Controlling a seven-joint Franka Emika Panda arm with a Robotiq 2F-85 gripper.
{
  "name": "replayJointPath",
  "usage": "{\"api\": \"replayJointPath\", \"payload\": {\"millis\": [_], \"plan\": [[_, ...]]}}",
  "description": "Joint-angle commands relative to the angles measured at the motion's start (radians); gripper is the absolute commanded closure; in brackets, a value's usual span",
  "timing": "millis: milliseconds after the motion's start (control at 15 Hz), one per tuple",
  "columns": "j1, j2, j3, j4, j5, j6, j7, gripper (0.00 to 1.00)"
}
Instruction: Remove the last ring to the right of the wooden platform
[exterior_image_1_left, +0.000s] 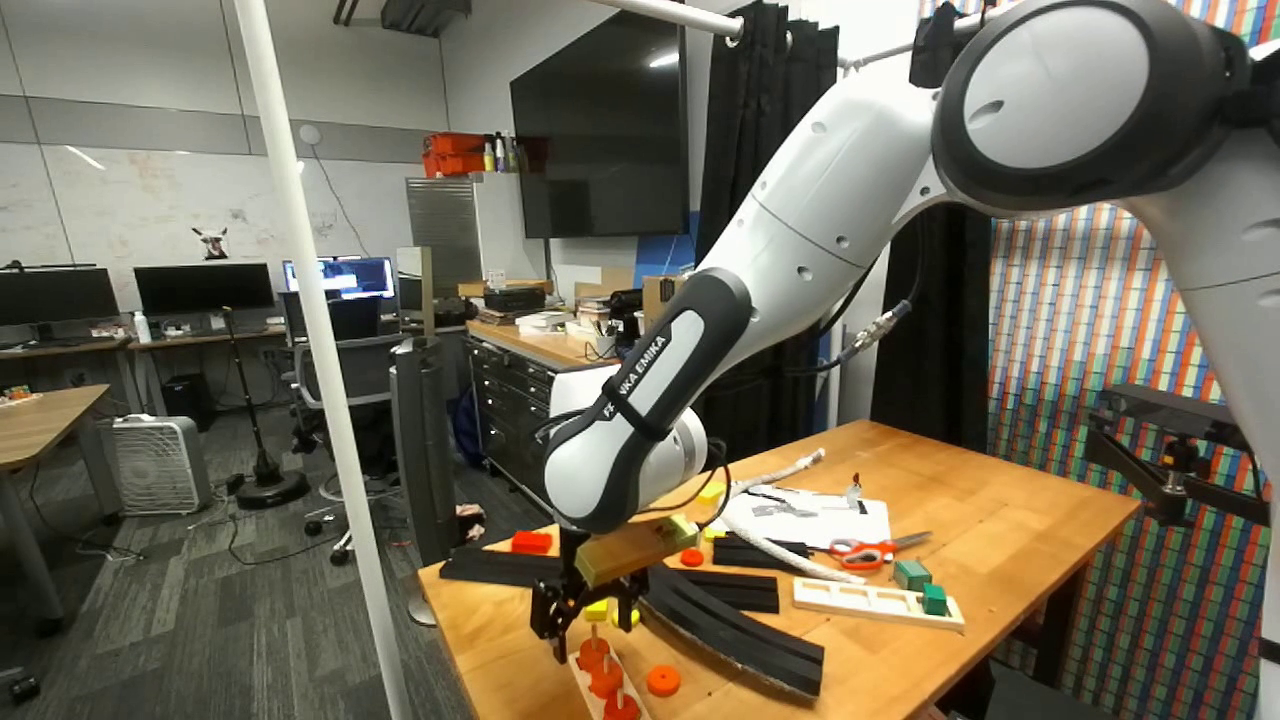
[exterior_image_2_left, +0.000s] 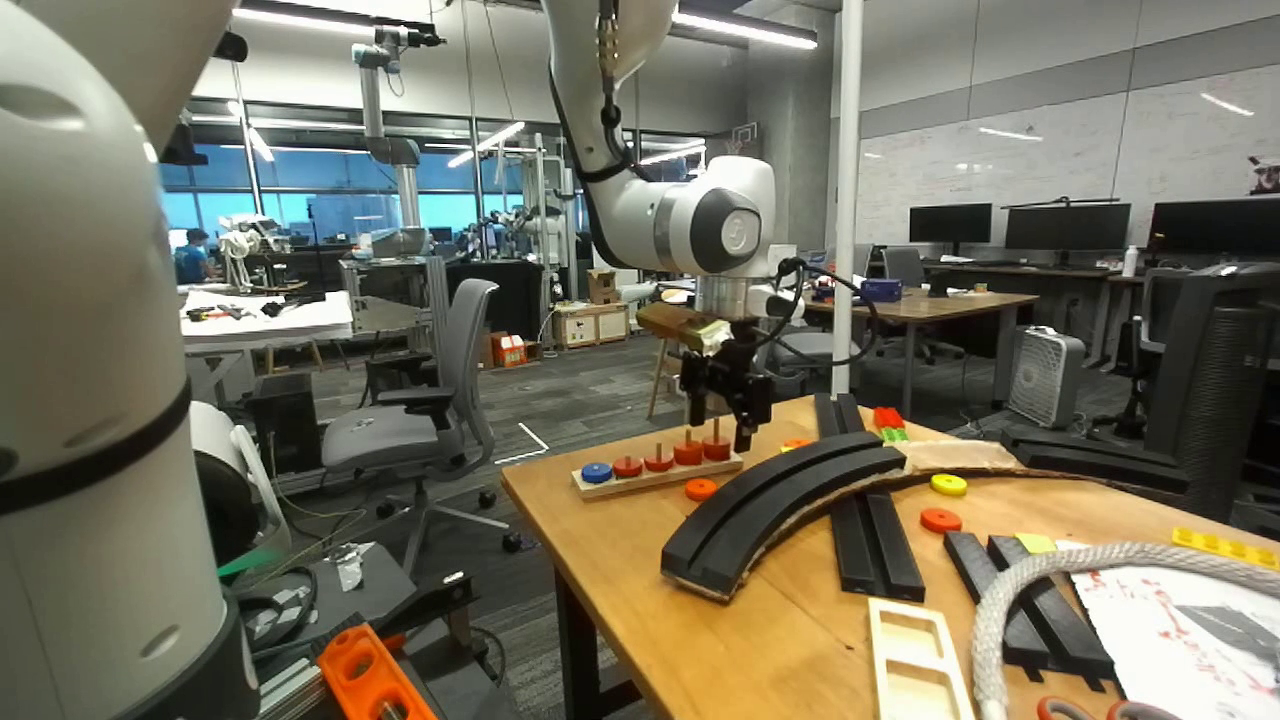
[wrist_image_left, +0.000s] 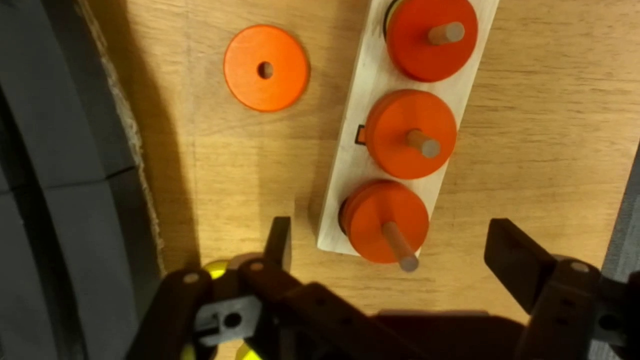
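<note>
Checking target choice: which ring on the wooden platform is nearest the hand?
The orange ring on the end peg, opposite the blue ring; the others sit farther along, away from the open hand.

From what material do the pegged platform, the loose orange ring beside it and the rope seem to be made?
The pegged platform looks like bare wood: pale tan, without gloss. The loose orange ring is smooth and evenly coloured: painted wood or plastic, I cannot tell. The rope seems textile fibre, dull and rough: its strands show; cotton or synthetic is unclear.

One platform (wrist_image_left: 360, 172), four red-ringed pegs (wrist_image_left: 398, 245), one blue ring (exterior_image_2_left: 597, 471)
</note>
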Motion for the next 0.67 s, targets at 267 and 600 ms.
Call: {"api": "replayJointPath", "payload": {"millis": [267,600], "plan": [[0.009,0.007,-0.010,0.005,0.013,0.050,0.006,0.00],[0.011,0.007,-0.011,0.002,0.011,0.052,0.007,0.25]]}}
